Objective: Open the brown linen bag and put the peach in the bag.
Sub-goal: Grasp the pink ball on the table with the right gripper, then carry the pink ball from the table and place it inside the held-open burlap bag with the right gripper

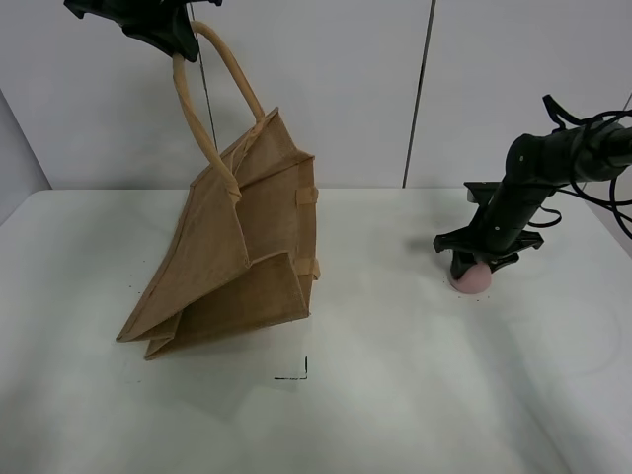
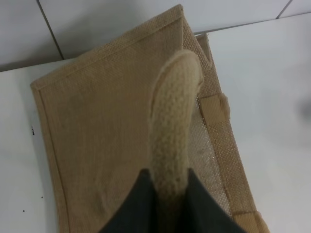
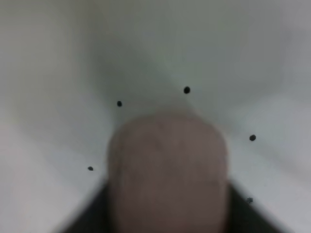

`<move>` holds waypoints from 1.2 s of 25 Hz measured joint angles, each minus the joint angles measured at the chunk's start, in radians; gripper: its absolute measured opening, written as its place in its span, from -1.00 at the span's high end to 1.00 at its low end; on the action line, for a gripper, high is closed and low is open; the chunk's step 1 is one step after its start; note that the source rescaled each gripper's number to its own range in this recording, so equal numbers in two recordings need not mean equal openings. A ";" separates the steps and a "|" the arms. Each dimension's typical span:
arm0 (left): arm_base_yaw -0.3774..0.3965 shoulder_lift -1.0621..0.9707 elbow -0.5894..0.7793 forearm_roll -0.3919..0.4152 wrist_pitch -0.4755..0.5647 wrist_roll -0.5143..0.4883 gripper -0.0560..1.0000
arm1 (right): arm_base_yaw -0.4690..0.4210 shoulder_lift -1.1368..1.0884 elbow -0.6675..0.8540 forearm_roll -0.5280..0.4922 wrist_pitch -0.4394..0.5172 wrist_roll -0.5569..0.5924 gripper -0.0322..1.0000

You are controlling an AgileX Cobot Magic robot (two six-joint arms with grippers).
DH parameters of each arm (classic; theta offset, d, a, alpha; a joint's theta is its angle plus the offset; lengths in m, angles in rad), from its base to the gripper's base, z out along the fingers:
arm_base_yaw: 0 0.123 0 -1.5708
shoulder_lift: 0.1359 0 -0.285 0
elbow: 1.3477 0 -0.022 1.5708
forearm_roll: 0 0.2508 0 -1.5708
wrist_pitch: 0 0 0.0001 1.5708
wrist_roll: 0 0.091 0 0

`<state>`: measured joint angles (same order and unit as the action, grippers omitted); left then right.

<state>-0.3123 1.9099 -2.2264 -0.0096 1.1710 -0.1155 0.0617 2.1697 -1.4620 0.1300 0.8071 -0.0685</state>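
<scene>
The brown linen bag [image 1: 232, 257] hangs tilted from one rolled handle [image 1: 232, 69], with its lower corners resting on the white table. My left gripper [image 1: 168, 35] is high at the top left, shut on that handle. In the left wrist view the handle [image 2: 172, 121] runs between the dark fingers [image 2: 133, 208] above the bag's flat side [image 2: 97, 131]. The bag's mouth gapes open. The peach [image 1: 472, 278] sits on the table at the right. My right gripper [image 1: 476, 265] is down over the peach. In the right wrist view the peach [image 3: 167, 165] fills the gap between the fingers [image 3: 92, 216].
A black corner mark [image 1: 296, 373] is on the white table [image 1: 395, 395] in front of the bag. Small black dots [image 3: 187, 90] ring the peach's spot. A white wall with a dark seam [image 1: 420, 89] stands behind the table.
</scene>
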 joint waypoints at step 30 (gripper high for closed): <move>0.000 -0.031 0.000 0.003 0.000 0.000 0.89 | 0.378 0.034 -0.481 0.579 0.042 -0.452 0.94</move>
<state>-0.3123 1.8785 -2.2264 -0.0066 1.1710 -0.1155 0.4397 2.2037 -1.9432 0.7094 0.8489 -0.5209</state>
